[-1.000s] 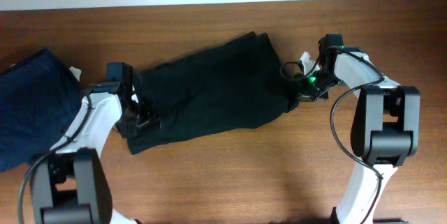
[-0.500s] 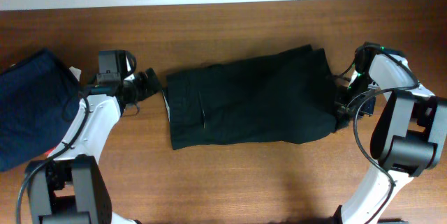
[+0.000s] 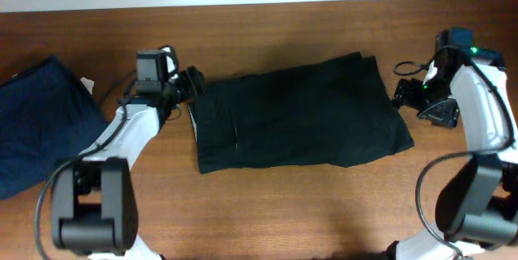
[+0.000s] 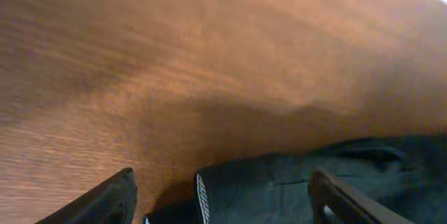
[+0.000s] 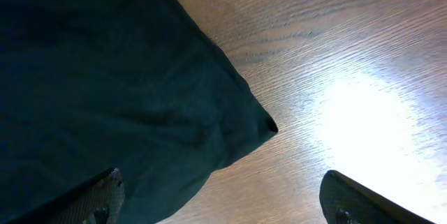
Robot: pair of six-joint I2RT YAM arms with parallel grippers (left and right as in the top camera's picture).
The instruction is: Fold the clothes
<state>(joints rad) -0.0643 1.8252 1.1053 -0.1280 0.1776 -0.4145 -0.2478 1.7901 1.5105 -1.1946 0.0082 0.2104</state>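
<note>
Navy garment (image 3: 40, 122) lies left (well apart) of black shorts (image 3: 295, 118).

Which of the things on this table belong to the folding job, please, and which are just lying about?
Part of the job:
black shorts, lying spread out mid-table

Just lying about:
navy garment, at the table's left edge, apart from the shorts

Robot lab setup: wooden table (image 3: 275, 211)

Corner of black fabric shorts (image 5: 105, 77) on brown wooden counter (image 5: 335, 42)
Cloth fills the 9-to-12 o'clock side, its corner pointing toward 3 o'clock; right claw (image 5: 223, 206) spread wide at 6 o'clock.
</note>
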